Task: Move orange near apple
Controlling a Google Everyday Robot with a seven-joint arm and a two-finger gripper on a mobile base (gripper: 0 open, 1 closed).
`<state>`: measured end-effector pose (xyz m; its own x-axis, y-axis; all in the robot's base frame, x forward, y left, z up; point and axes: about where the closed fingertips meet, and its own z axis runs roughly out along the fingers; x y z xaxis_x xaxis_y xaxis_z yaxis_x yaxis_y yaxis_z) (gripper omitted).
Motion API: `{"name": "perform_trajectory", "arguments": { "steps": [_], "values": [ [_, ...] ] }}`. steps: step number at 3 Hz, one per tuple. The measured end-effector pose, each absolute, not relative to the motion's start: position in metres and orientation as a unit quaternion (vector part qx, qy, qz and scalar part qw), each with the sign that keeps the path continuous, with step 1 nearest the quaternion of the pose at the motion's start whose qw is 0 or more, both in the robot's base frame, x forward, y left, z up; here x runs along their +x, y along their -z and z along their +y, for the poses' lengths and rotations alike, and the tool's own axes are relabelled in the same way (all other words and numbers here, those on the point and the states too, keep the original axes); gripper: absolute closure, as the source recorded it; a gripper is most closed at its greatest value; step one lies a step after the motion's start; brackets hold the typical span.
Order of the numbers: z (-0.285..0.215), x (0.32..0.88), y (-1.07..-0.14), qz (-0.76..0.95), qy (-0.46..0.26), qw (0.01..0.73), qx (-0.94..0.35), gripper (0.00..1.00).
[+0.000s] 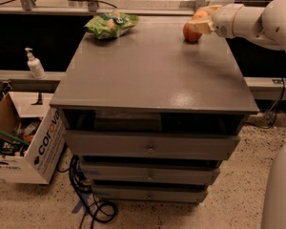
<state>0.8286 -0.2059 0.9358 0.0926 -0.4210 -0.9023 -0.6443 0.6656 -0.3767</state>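
Grey cabinet top (152, 75) carries its things along the far edge; a green bag (112, 24) far left, the apple (190, 33) far right; the orange (200, 14) shows just behind the apple, against the gripper (201, 26); the gripper clamps it; placing seems in hand; next, probably, a clean release and retreat, nudging neither fruit.

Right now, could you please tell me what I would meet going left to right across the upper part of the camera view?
Pump bottle → green snack bag → apple → gripper, at the far right corner of the cabinet, beside the apple. The orange overlaps the gripper, so I leave it out.
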Motion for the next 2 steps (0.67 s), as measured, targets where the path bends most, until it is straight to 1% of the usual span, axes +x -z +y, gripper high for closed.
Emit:
{"name": "perform_trajectory", "arguments": {
  "steps": [2],
  "values": [
    [-0.213, 0.848, -0.910, 0.682, -0.070, 0.612, -0.394, 1.00]
  ]
}}
